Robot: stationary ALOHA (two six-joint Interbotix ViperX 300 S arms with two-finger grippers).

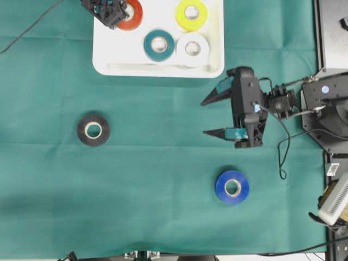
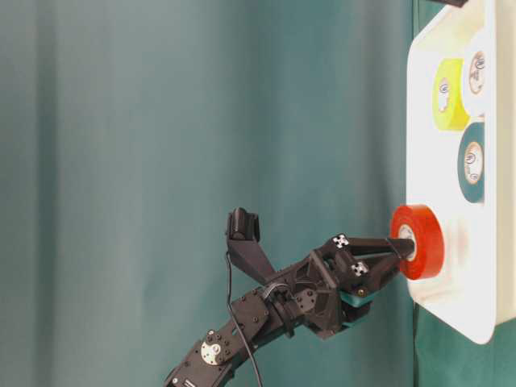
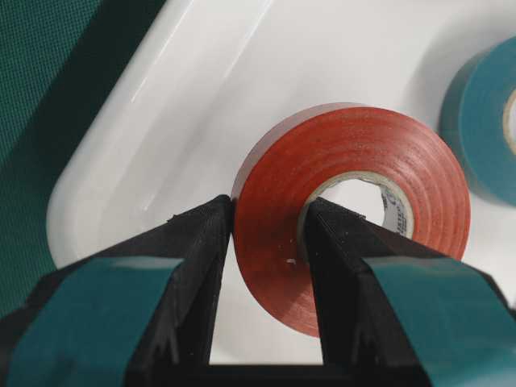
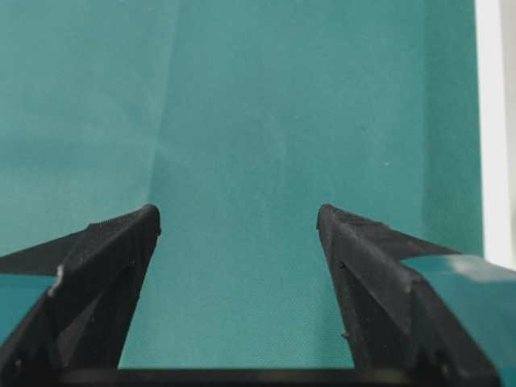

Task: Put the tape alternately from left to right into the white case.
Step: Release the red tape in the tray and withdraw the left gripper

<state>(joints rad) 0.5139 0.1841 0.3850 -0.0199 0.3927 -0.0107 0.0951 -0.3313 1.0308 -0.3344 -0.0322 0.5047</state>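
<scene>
Overhead view, left to right: the black roll point(image 1: 93, 129) lies flat on the green cloth point(image 1: 163, 217), far from the other stuff. Up top, the left gripper point(image 1: 120, 16) pinches the red roll point(image 1: 131, 14) over the top left part of the white tray point(image 1: 103, 60). In the left wrist view, 1 finger point(image 3: 193, 266) is on the outside of the red roll point(image 3: 355, 210) & the other sits in the hole, so the roll's wall is squeezed tight between them. The roll is held about flat over the tray's corner point(image 3: 105, 185). Can't tell if it touches the tray floor.

In the tray, the teal roll point(image 1: 159, 45) lies flat near the middle, touching the white roll point(image 1: 192, 49) on its right. The yellow roll point(image 1: 192, 14) sits above them, near the top right.

The table-level view is turned on its side: the left gripper point(image 2: 399, 246) holds the red roll point(image 2: 419, 240) next to the tray point(image 2: 451, 298).

More to the right, the right gripper point(image 1: 209, 117) hangs over bare cloth below the tray's right corner. Its fingers point(image 4: 113, 242) are spread wide apart w/ nothing between them. The blue roll point(image 1: 232, 187) lies flat on the cloth below it, not touching it.
</scene>
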